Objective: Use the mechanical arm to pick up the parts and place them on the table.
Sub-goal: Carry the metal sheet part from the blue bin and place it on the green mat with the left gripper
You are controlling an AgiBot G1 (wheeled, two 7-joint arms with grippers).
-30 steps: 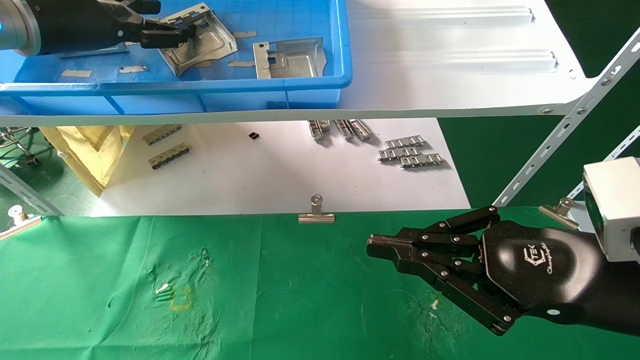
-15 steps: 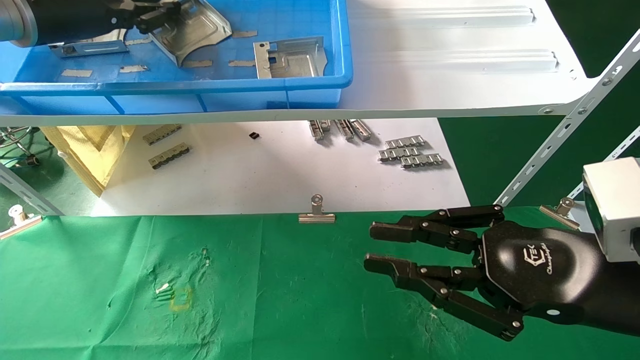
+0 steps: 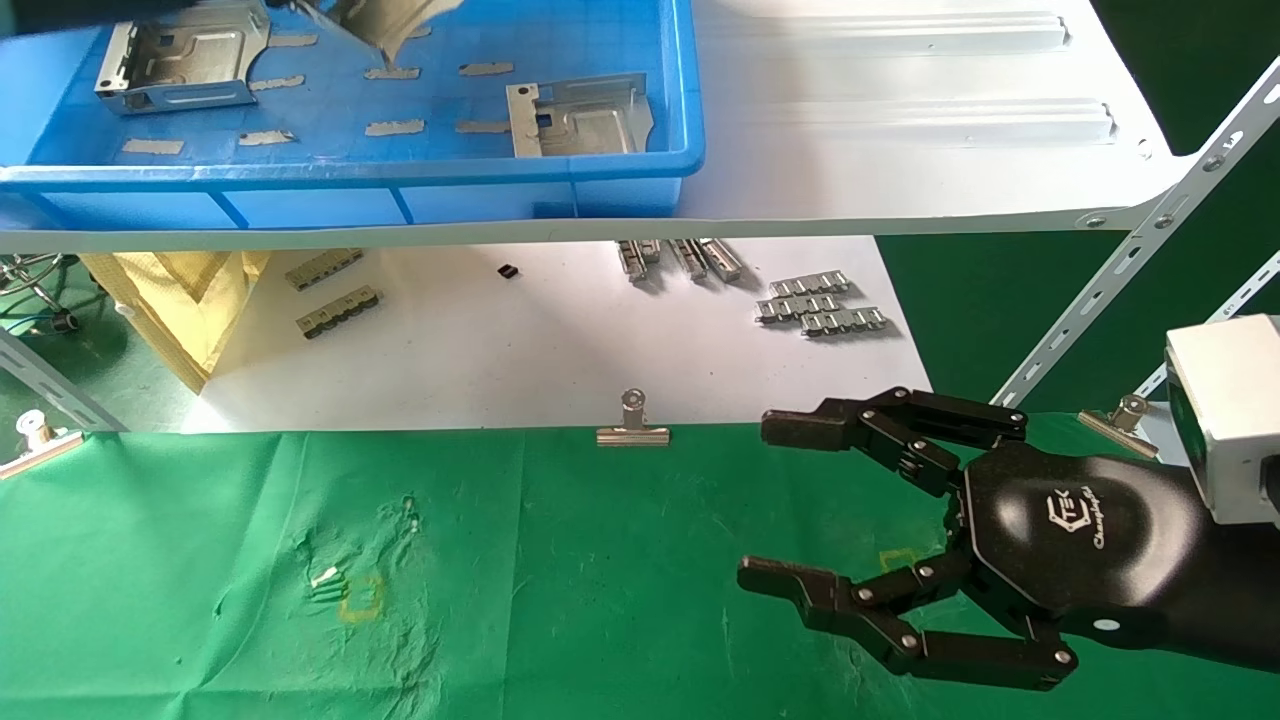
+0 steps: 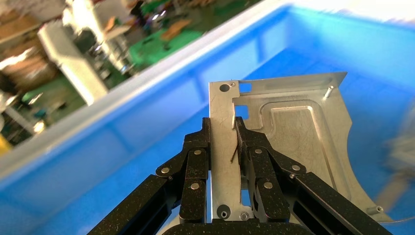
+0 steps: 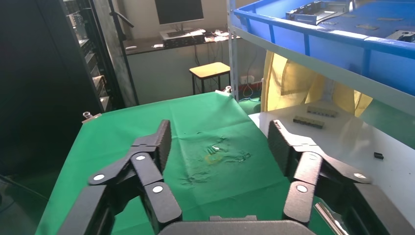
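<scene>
Plate (image 4: 274, 142) clamped between our left gripper's (image 4: 222, 134) fingers above the blue bin (image 3: 640, 160), two more plates (image 3: 180, 62) inside it, our right gripper (image 3: 780, 505) spread wide over the table (image 3: 200, 560).

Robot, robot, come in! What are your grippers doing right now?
Left gripper shut on part, lifted over blue bin. Right gripper open, empty, over green table. Two more parts in bin. Nothing in the way.

Shiny stamped-metal part (image 4: 288, 132); wrinkled cloth table (image 3: 560, 580)
</scene>
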